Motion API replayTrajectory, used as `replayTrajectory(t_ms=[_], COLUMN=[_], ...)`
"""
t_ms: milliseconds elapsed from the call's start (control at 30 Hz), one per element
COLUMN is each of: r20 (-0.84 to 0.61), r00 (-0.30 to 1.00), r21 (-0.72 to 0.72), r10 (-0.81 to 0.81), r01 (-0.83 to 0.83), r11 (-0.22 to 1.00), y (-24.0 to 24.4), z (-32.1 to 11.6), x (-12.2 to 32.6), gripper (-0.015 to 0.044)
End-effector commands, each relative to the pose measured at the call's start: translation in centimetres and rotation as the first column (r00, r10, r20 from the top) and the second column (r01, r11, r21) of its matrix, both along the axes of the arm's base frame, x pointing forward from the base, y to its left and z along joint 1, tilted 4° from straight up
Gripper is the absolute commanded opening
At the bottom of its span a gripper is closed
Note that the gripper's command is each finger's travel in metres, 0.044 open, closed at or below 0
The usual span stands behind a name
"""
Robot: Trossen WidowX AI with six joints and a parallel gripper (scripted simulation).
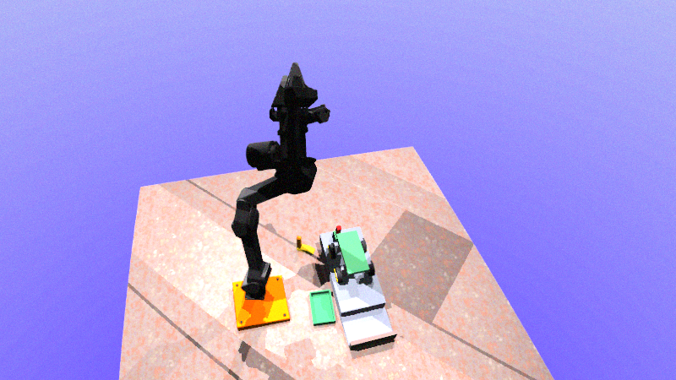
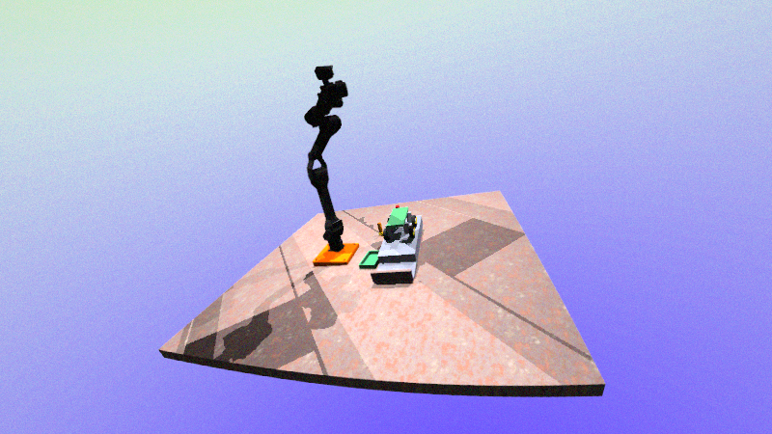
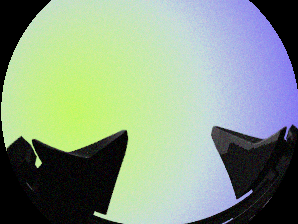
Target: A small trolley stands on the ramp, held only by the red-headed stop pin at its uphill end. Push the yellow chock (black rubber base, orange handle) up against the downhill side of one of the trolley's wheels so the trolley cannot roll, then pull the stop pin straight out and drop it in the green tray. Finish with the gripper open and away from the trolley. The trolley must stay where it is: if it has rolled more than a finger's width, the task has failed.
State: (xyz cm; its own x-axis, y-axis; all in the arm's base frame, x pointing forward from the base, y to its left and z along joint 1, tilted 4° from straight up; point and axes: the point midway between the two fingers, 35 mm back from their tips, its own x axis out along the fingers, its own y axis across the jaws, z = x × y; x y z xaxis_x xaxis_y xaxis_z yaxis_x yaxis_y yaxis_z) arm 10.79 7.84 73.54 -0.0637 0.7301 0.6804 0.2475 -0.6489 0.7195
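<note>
The trolley [image 1: 353,252] [image 2: 398,217], with a green deck and dark wheels, stands on the upper part of the pale grey ramp [image 1: 361,295] [image 2: 398,250]. The red-headed stop pin [image 1: 338,230] [image 2: 397,205] stands upright at its uphill end. The yellow chock [image 1: 307,248] [image 2: 379,230], with its orange handle upright, is on the table left of the ramp, apart from the wheels. The green tray [image 1: 322,309] [image 2: 370,259] lies empty left of the ramp's lower part. My gripper [image 3: 172,133] is open and empty, pointing up high above the table, far from everything.
The arm rises from the orange base plate [image 1: 262,314] [image 2: 335,254], left of the green tray. The ramp has a dark crosswise step and a lower section at its front end. Dark shadows lie across the stone-patterned table [image 1: 212,264] [image 2: 458,335].
</note>
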Motion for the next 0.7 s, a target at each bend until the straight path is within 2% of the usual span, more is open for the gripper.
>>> replayTrajectory(t_ms=[0, 100, 233, 467, 667], r20=[-0.011, -0.157, -0.381, -0.626, -0.64], r00=[1.0, 0.98, 0.866, 0.472, 0.029], r21=[0.002, 0.041, 0.145, 0.409, 0.663], r10=[0.008, 0.125, 0.325, 0.621, 0.768], r01=[-0.008, -0.12, -0.291, -0.48, -0.485], r11=[1.0, 0.992, 0.946, 0.776, 0.57], y=[0.0, -0.3, -0.6, -0.6, 0.0], z=[0.0, 0.3, 0.5, 0.2, -1.0], x=[0.1, 1.3, 3.7, 8.0, 11.8], gripper=[0.0374, 0.0295, 0.019, 0.019, 0.019])
